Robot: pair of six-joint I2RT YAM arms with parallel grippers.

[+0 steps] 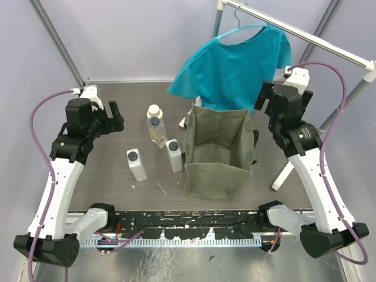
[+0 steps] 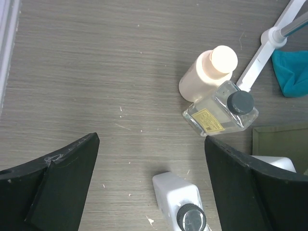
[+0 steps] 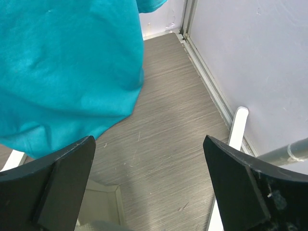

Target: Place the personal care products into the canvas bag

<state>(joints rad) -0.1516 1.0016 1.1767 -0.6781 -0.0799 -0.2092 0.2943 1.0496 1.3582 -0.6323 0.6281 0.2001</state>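
Observation:
Four bottles stand on the table left of the canvas bag (image 1: pixel 220 154): a cream one (image 1: pixel 154 111), a clear yellowish one (image 1: pixel 156 130), and two white rectangular ones with dark caps (image 1: pixel 136 164) (image 1: pixel 174 155). The bag is open and upright. My left gripper (image 1: pixel 117 116) is open and empty, hovering left of the bottles. In the left wrist view the gripper (image 2: pixel 151 140) is above the near white bottle (image 2: pixel 183 206), with the cream bottle (image 2: pixel 209 72) and the clear bottle (image 2: pixel 221 113) beyond. My right gripper (image 1: pixel 262 101) (image 3: pixel 149 140) is open and empty, right of the bag.
A teal shirt (image 1: pixel 235 61) (image 3: pixel 67 62) hangs from a white rack (image 1: pixel 305 36) behind the bag. A white rack leg (image 1: pixel 283 173) (image 3: pixel 238 126) stands right of the bag. Walls close the left, back and right sides.

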